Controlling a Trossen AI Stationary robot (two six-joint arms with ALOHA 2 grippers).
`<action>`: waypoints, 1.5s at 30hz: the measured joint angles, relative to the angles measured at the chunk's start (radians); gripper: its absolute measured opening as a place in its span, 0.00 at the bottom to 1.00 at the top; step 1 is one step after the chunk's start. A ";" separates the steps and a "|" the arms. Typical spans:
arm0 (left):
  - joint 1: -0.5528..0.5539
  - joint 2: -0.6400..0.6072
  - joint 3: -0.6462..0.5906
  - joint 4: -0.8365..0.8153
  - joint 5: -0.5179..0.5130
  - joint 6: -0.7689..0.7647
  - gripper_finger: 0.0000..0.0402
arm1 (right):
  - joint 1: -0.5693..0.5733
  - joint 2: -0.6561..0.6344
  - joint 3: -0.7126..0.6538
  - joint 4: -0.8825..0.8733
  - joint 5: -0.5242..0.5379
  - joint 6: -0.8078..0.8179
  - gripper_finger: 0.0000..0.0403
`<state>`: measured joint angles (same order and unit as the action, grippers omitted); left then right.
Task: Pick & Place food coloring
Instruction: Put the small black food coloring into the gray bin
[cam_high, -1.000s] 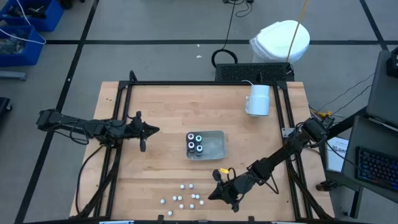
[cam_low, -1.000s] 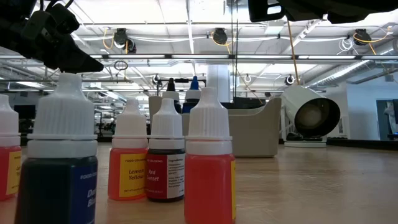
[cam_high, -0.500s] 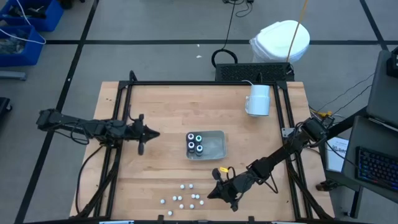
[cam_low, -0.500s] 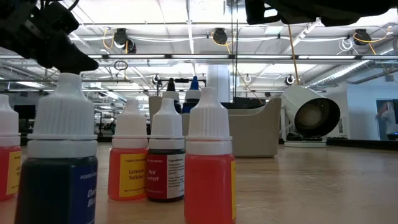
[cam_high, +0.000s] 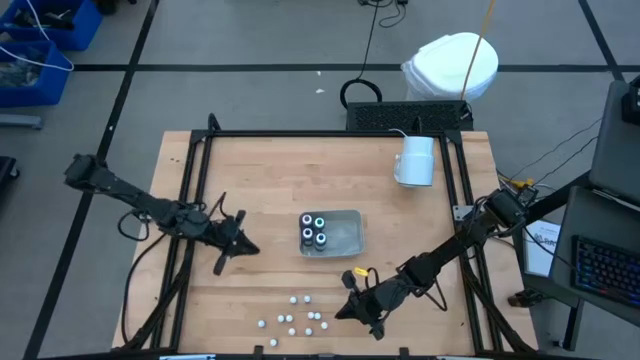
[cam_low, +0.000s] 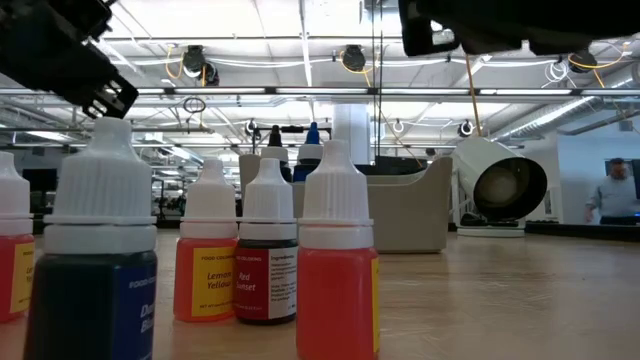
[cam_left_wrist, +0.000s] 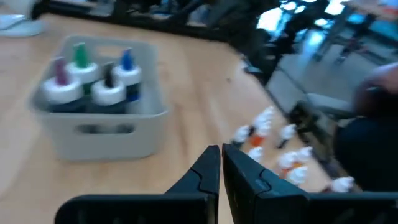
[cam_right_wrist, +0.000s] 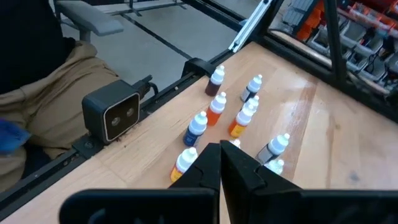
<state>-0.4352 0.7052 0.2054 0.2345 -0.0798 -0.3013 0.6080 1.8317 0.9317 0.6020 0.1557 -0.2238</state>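
Food coloring, tiny white-capped plastic dropper bottles (cam_high: 300, 318), stands clustered near the counter's (cam_high: 270, 180) front edge: light, stiff, tippy; grasp one at its body. Right gripper (cam_high: 347, 312) hovers beside them clenched empty; left gripper (cam_high: 240, 248) clenched too.

A wooden table (cam_high: 270, 175) with a black frame carries a grey tray (cam_high: 345, 232) at its centre, a white lamp-like device standing at two o'clock, and small dropper bottles (cam_high: 297, 315) clustered at six o'clock near the front edge.
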 joint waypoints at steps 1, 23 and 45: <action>-0.023 0.016 0.000 0.036 0.013 0.000 0.06 | 0.000 0.000 -0.008 -0.001 -0.005 0.019 0.00; -0.443 0.500 0.249 -0.036 -0.357 -0.355 0.02 | 0.000 0.000 -0.111 0.086 -0.048 -0.013 0.00; -0.464 0.674 0.446 -0.134 -0.215 -0.438 0.25 | 0.000 0.000 -0.112 0.302 -0.048 0.024 0.00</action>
<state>-0.8997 1.3789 0.6518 0.1009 -0.2951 -0.7394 0.6081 1.8313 0.8200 0.9039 0.1078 -0.1993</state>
